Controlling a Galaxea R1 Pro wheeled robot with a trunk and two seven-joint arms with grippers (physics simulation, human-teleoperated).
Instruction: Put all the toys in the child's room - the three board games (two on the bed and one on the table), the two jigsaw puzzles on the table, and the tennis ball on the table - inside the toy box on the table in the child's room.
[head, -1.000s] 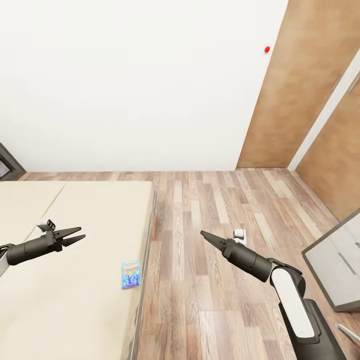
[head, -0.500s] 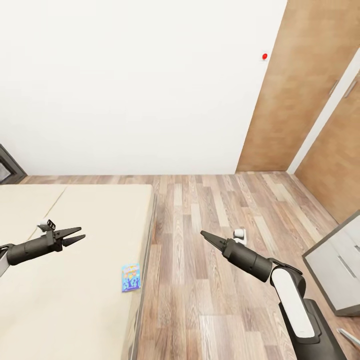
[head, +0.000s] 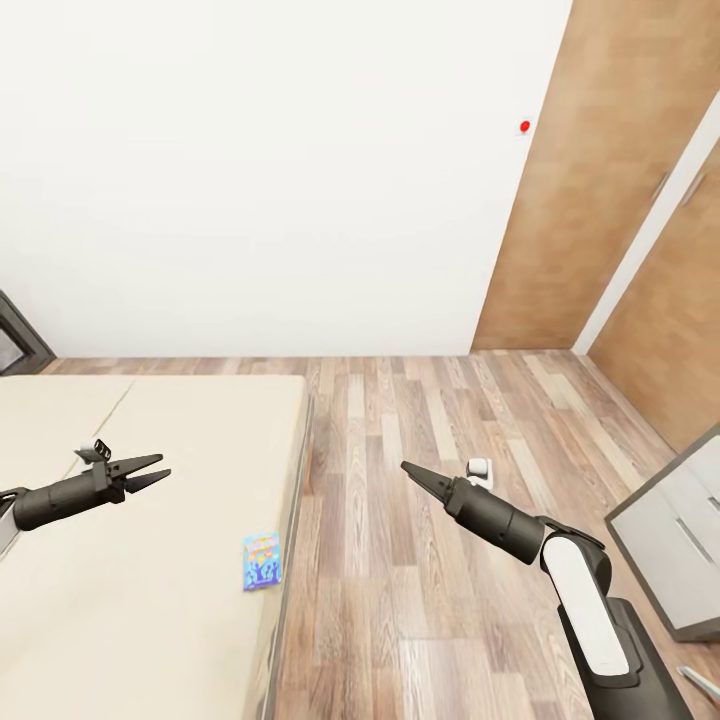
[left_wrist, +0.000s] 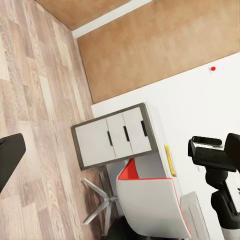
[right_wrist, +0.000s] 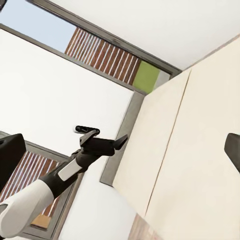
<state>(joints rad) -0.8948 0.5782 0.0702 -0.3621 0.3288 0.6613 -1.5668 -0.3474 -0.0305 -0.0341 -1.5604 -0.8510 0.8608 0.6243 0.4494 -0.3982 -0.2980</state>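
Note:
A small blue board game (head: 262, 561) lies flat on the beige mattress of the bed (head: 150, 600), close to its floor-side edge. My left gripper (head: 158, 467) hovers open above the mattress, to the left of the game and farther from me, holding nothing. My right gripper (head: 408, 468) hangs over the wood floor to the right of the bed; in the right wrist view its fingers (right_wrist: 10, 157) stand wide apart and empty. That view also takes in the left gripper (right_wrist: 120, 140) and the bed (right_wrist: 200, 165). The toy box, the jigsaw puzzles and the tennis ball are out of view.
A grey drawer cabinet (head: 668, 540) (left_wrist: 112, 137) stands at the right, with a white and red chair (left_wrist: 150, 202) beside it. Wooden doors (head: 610, 170) fill the far right wall. Plank floor (head: 420, 420) runs between bed and cabinet.
The whole picture has slid slightly downward, so the camera has moved. Both arms hold the same pose and the blue game has not shifted on the bed.

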